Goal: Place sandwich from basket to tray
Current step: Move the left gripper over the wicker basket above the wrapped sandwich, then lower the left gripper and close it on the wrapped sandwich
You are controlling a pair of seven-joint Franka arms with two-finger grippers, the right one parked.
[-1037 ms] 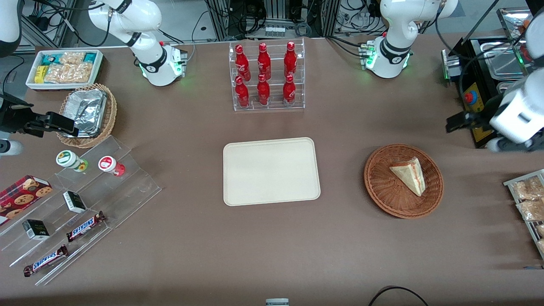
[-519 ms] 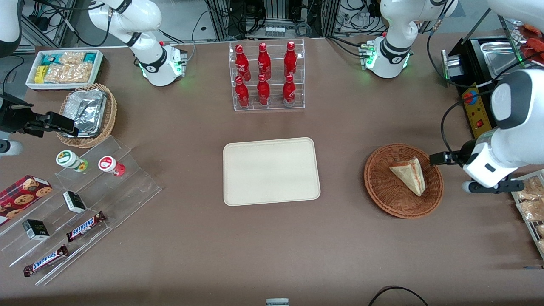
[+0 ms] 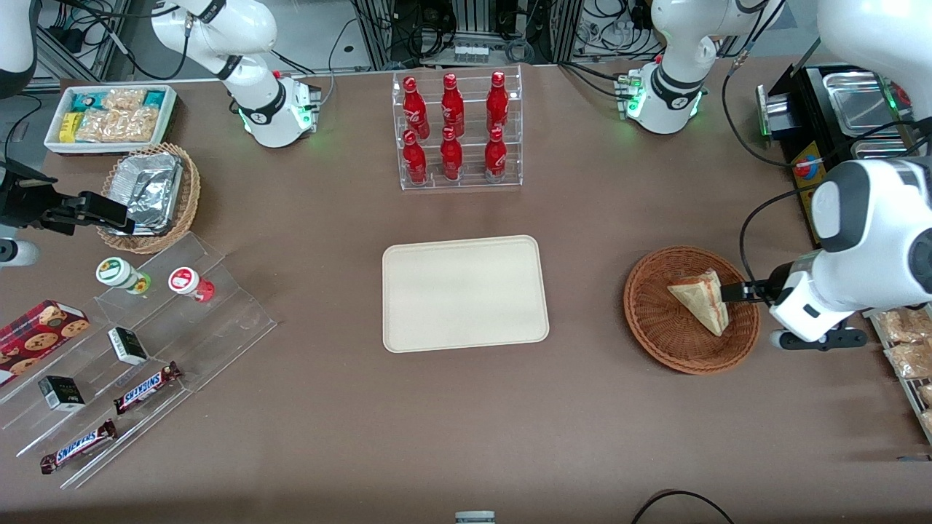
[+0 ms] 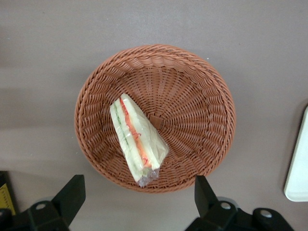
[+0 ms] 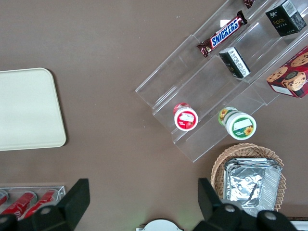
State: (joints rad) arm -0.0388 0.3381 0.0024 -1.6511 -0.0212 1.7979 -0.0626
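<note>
- Right now the sandwich (image 3: 700, 300) lies inside the basket (image 3: 659, 342), resting on the woven floor toward the working arm's side of the bowl, its cut edge with red and green filling showing plainly in the left wrist view (image 4: 136, 139).
- The hand (image 4: 137, 202) hangs above the basket's rim, its two fingers (image 4: 72, 192) spread wide with nothing between them; in the front view it sits at the basket's edge nearest the working arm (image 3: 739, 292).
- The tray (image 3: 464, 292) lies bare, well apart from the basket toward the middle of the tabletop (image 3: 582, 422).
- Handling, as a judgement: the wedge looks light and soft, and a clear film wrap seems to cover it, gathered at one end, so it may be slick and will squash under a hard pinch.
- The best hold is probably across the two flat bread faces near the thick middle of the wedge, with a gentle squeeze, not at the thin tip or the loose wrap.
- The basket is light too and could shift or tip if a finger catches its rim.
- Readable writing: two bars (image 3: 146, 386) on the clear stepped stand say "SNICKERS"; the red bottles (image 3: 451, 131) carry white script too small to read.
</note>
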